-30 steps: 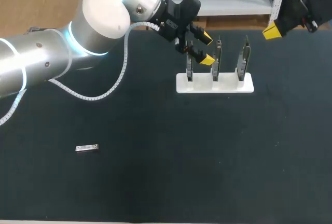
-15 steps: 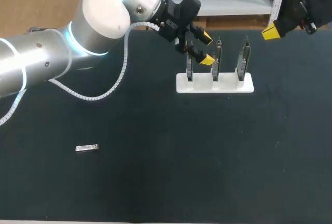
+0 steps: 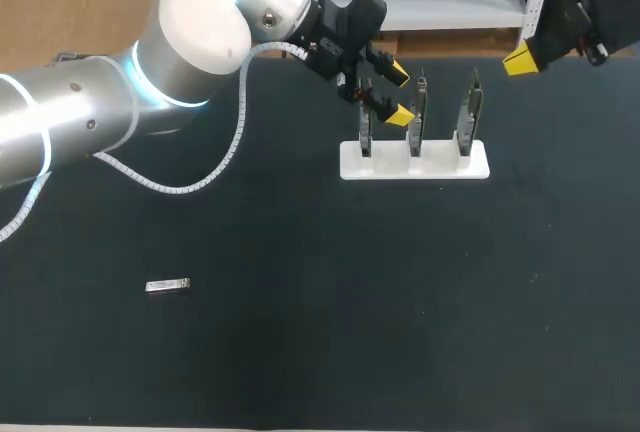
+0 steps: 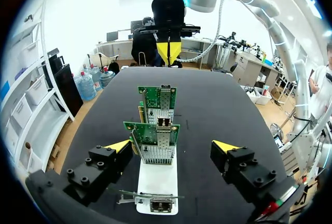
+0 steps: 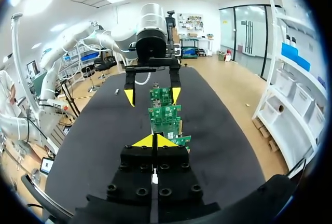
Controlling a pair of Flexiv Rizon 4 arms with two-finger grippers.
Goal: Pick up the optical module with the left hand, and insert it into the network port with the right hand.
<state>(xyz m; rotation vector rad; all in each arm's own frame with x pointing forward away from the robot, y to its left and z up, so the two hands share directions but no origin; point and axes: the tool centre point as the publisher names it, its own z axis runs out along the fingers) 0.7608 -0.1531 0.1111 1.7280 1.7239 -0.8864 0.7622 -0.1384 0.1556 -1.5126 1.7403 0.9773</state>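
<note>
Black counter [image 3: 300, 362] is carrying the optical module [image 3: 167, 286], lying near left, well apart from the white stand [image 3: 414, 163] of three network cards [image 3: 419, 112] at far middle. Left gripper [image 3: 399, 94] is hovering with fingers apart by the stand's left end; right gripper [image 3: 521, 60] is hanging far right, tips together.

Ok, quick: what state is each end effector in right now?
Left end effector: open, holding nothing.
Right end effector: shut, nothing visible between its tips.
</note>
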